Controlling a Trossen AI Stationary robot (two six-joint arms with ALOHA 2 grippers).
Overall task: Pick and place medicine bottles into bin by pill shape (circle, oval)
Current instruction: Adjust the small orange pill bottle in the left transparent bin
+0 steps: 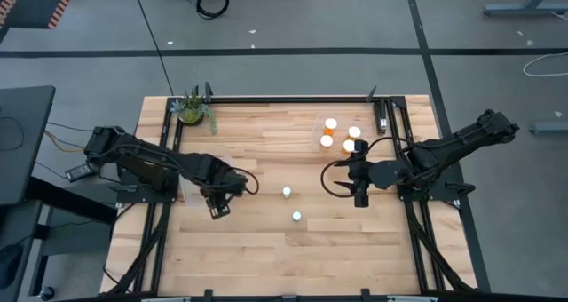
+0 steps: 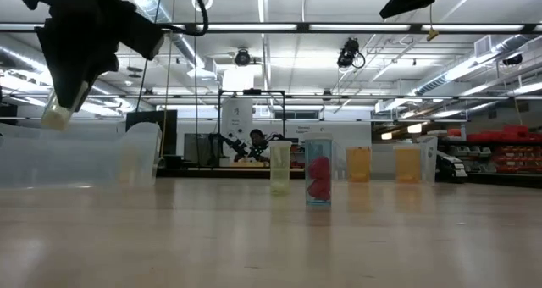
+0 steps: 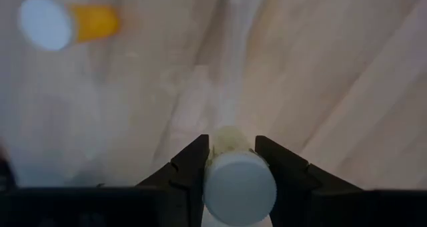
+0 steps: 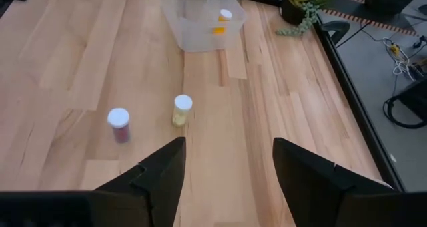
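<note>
- My left gripper (image 3: 230, 170) has its jaws clamped on a white-capped bottle (image 3: 239, 187), above the surface's left side.
- My right gripper (image 4: 227, 177) hangs with jaws wide, empty; two bottles (image 1: 287, 192) stand mid-surface.

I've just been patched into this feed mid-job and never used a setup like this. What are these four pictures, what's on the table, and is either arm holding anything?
Two dark robot arms work at a wooden table. One picture looks straight down, one looks level across the tabletop, and one comes from each wrist. The left gripper is shut on a small pale white-capped bottle, raised above a clear plastic bin with an orange white-capped bottle inside. The right gripper is open and empty. Two small white-capped bottles stand mid-table; more orange ones sit in a second clear bin by the right arm. A small potted green plant stands at the far edge.
</note>
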